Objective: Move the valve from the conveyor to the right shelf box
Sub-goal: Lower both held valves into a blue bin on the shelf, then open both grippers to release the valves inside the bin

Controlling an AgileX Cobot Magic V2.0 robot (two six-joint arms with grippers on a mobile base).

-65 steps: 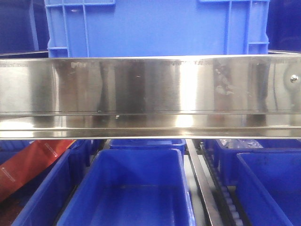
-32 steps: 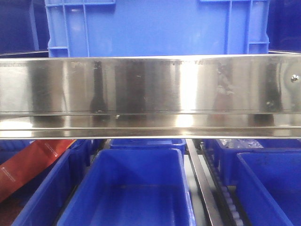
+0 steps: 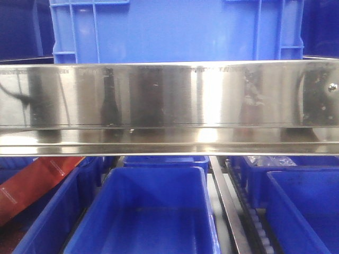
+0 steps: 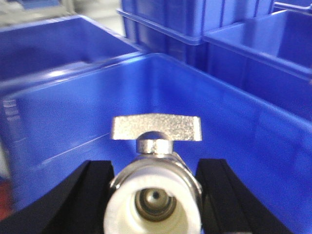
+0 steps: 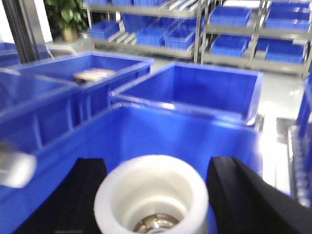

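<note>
Left fingers, black and blocky, are closed in on both sides of a valve. It has a white-ended body, with a flat speckled metal handle lying across the top. It hangs over the inside of a deep blue box, and more stacked boxes stand just behind. Right fingers are closed the same way against a second valve, whose white mouth faces the wrist camera. That one is held above the near box, with an open box beyond it. A blurred grey lump shows at the left edge, and I cannot tell what it is. Racks of blue bins line the far side, beside a potted plant. From the front, a steel shelf rail runs across. A big blue crate sits above it, a middle box below, and a red packet lower left.
</note>
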